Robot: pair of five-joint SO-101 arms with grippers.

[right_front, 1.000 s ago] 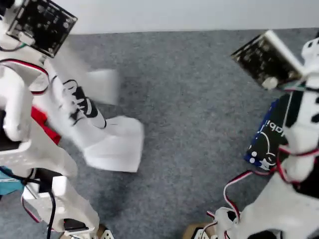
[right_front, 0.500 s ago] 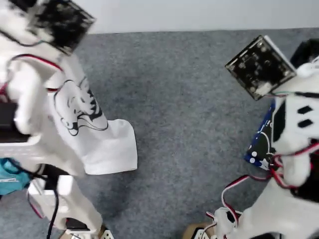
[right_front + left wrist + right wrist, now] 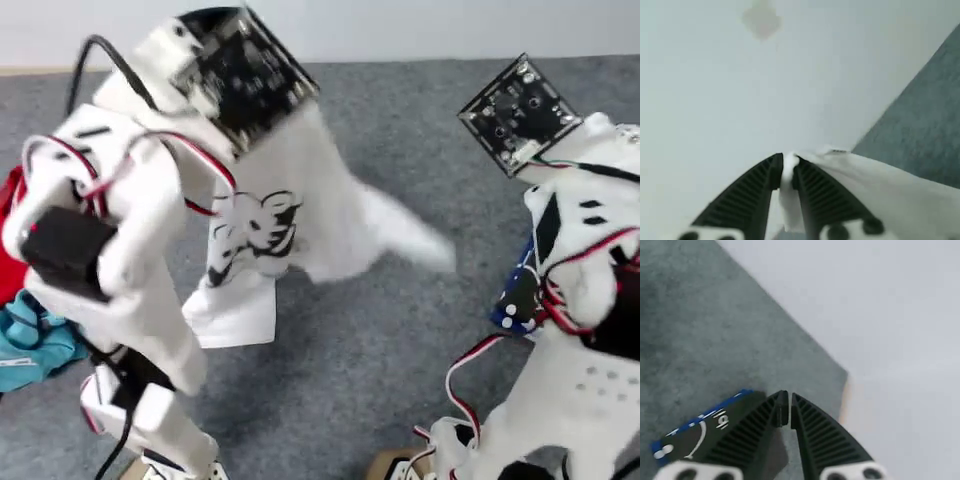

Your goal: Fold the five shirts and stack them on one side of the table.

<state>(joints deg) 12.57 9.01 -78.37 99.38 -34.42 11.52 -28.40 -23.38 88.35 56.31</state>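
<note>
White shirt (image 3: pixel 300 215) hung beneath the left gripper (image 3: pixel 786 167), which clamped a thin fold; the right gripper (image 3: pixel 785 407) was closed, empty. That narrow pinch risked slippage, dropping the shirt crumpled.

Left hand (image 3: pixel 787 159) pinched tight, right hand (image 3: pixel 785 396) closed
</note>
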